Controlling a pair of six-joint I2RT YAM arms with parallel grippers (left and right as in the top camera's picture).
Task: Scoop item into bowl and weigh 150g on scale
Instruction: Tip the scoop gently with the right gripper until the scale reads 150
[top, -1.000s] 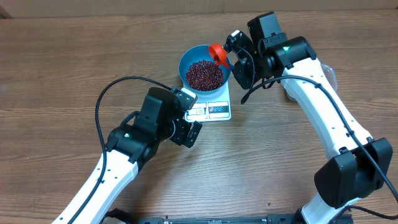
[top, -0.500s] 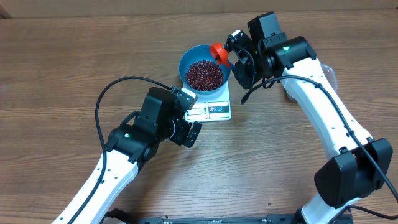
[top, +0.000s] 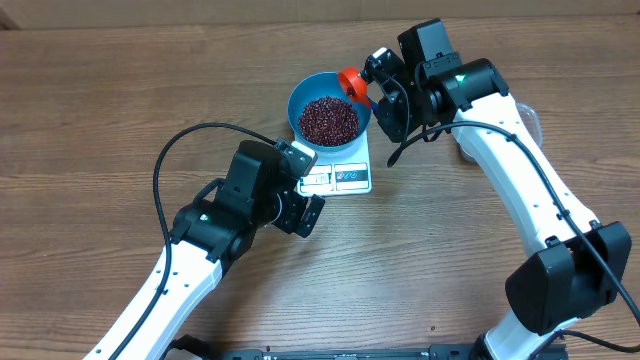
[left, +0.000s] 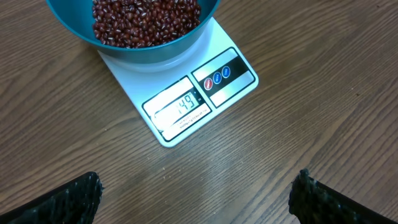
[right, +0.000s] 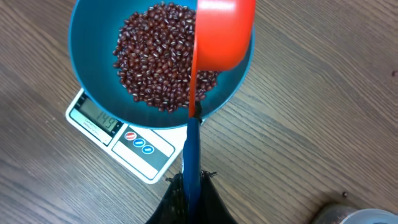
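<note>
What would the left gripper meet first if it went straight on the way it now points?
Probably the scale, its display edge dead ahead of the left gripper, bowl behind it. Depth is unclear: tilted steeply, it would touch the table first.

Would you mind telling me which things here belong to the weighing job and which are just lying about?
In the job: beans, blue bowl, scale, orange scoop in the right gripper.
Lying about: a pale container edge, barely visible.

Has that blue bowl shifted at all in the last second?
No. The blue bowl sits exactly where it was on the white scale, covering the same far end.
</note>
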